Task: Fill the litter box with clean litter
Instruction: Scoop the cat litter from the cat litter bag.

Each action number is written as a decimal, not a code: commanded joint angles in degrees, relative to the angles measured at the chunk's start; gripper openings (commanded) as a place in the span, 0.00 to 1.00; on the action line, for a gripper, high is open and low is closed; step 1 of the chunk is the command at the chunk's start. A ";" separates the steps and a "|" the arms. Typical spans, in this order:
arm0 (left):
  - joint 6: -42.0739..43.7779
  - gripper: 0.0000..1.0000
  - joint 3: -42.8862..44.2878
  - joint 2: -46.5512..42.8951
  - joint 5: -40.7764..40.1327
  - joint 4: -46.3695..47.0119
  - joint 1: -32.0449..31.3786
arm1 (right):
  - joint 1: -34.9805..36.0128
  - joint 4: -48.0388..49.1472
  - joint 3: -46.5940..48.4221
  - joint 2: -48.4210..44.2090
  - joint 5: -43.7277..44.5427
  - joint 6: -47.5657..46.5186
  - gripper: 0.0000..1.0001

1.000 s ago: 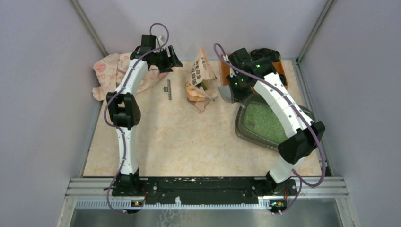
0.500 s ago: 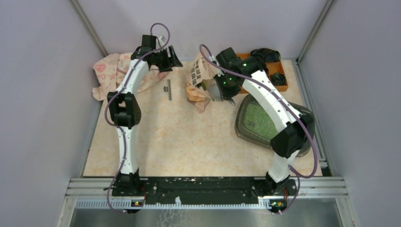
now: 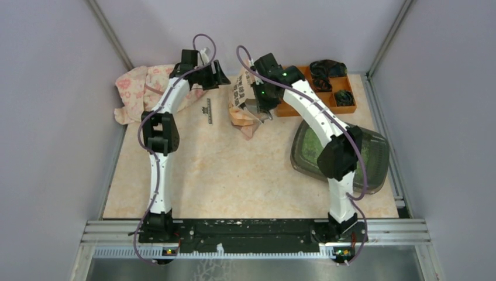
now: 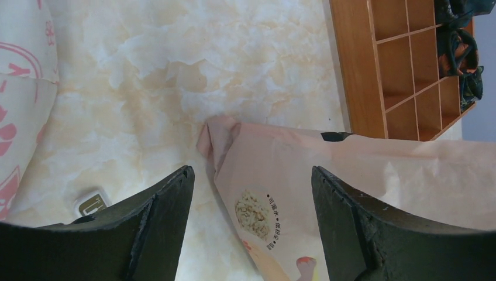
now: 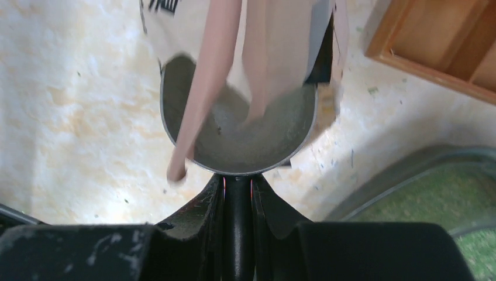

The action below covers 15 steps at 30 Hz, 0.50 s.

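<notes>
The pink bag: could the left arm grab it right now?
Probably yes: the left gripper is open and faces the pink bag, with nothing between them. The scoop sits at its mouth, though.

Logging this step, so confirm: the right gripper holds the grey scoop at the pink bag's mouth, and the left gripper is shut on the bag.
Wrong on the left gripper: the left wrist view shows its jaws wide apart over the pink bag at its corner, not shut on it. The rest stands: the right gripper holds the grey scoop at the bag's mouth.
</notes>
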 commanded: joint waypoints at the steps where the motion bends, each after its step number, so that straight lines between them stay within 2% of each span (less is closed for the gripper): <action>1: 1.07 0.80 1.80 0.52 3.23 4.60 -0.45 | -0.94 6.30 6.59 5.33 -3.89 3.73 0.00; 5: 0.47 0.80 1.66 0.94 4.01 6.48 -1.10 | -1.06 8.45 8.55 11.43 -8.30 5.28 0.00; 8: 0.77 0.80 1.61 1.53 4.52 7.10 -2.25 | -1.01 8.63 6.05 12.69 -10.78 5.78 0.00; 15: 2.17 0.80 -6.48 -2.64 3.91 9.42 -4.66 | 0.04 9.89 -8.57 4.57 -15.38 4.74 0.00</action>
